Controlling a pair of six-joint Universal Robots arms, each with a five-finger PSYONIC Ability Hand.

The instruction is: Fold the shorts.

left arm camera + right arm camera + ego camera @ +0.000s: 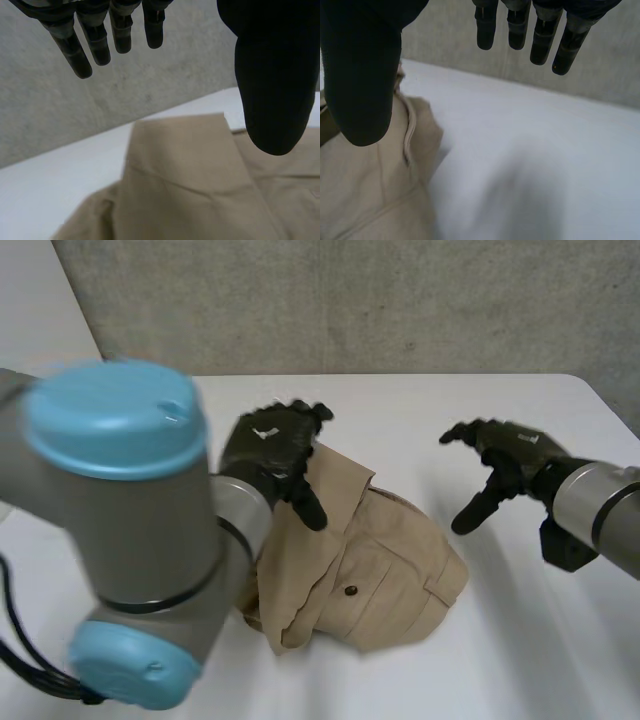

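The robot's grey left arm (130, 510) with light-blue caps reaches in over the white table (520, 640). Its black left hand (272, 452) hangs over the far left part of the crumpled tan cloth shorts (390, 580), fingers straight, thumb spread, holding nothing. The shorts lie bunched and partly doubled over near the table's middle, a small dark button (351, 591) showing. To their right the black right hand (500, 462) hovers above bare tabletop, loose and empty too.

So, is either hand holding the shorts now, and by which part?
Nothing is held. The left hand and right hand are open, gripping no part of the shorts.
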